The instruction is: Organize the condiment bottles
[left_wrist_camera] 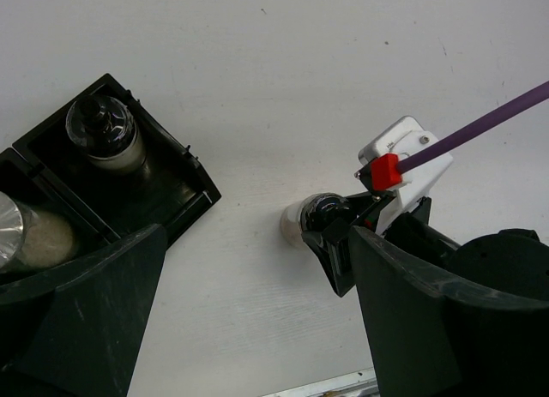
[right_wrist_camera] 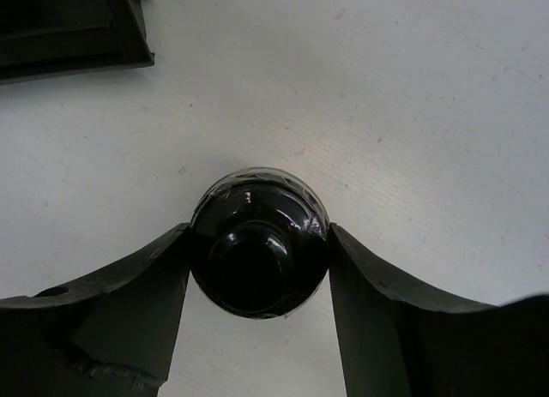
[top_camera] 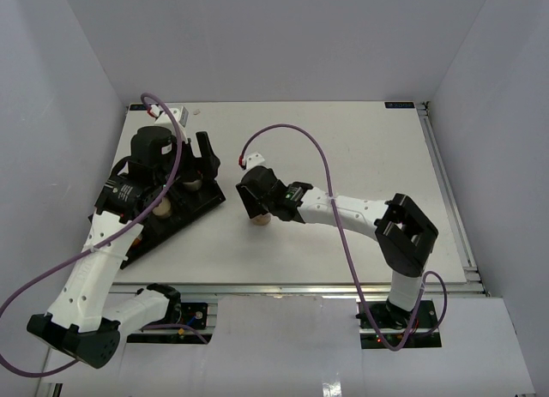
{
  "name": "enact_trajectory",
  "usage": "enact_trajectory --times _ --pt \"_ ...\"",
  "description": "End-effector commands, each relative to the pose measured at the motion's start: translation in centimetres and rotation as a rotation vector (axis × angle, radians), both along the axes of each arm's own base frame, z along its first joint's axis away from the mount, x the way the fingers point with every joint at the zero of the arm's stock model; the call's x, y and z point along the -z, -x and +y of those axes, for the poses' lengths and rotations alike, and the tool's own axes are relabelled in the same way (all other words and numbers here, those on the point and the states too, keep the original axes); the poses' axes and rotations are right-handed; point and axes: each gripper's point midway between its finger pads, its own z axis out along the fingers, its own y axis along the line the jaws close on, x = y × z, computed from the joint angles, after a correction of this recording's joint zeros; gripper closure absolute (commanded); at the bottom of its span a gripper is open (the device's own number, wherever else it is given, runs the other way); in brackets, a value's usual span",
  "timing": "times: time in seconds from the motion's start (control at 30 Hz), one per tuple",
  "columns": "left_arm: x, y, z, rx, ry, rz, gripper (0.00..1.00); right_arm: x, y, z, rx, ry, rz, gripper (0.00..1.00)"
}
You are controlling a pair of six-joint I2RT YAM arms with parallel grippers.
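Jars stand in two places. The loose jar [right_wrist_camera: 257, 251] has a black cap and stands on the white surface [right_wrist_camera: 412, 88], near the black tray [left_wrist_camera: 184, 187] and to its right. The right gripper [top_camera: 262, 207] squeezes this jar, with one finger on each side of the cap. Three more jars sit in the tray. The corner jar [left_wrist_camera: 103, 127] has a black cap and pale stuff inside. The shiny-cap jar [left_wrist_camera: 21, 230] sits in the box next to it. The left gripper [left_wrist_camera: 249, 328] hangs over the tray with its fingers wide apart, and it holds nothing.
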Motion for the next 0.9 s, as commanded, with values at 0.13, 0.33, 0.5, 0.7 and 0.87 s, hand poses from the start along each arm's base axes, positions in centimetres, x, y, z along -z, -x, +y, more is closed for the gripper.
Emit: enact_trajectory --times 0.13,0.33,0.5,0.7,0.87 --pt "-0.7 0.2 -0.3 0.028 0.013 -0.017 0.02 -1.0 -0.7 1.1 0.026 -0.037 -0.051 0.36" --pt "-1.9 0.2 -0.4 0.044 0.007 -0.041 0.02 -1.6 -0.6 1.3 0.035 -0.052 -0.066 0.12" --pt "-3.6 0.5 -0.3 0.053 0.005 -0.066 0.02 -4.5 -1.3 1.5 0.036 -0.068 -0.118 0.07" --pt "-6.2 1.1 -0.3 0.079 0.005 -0.098 0.02 -8.8 -3.0 0.9 0.066 -0.077 -0.197 0.08" --pt "-7.6 1.6 -0.2 0.095 -0.006 -0.122 0.02 -12.9 -5.2 -2.6 0.132 -0.086 -0.244 0.07"
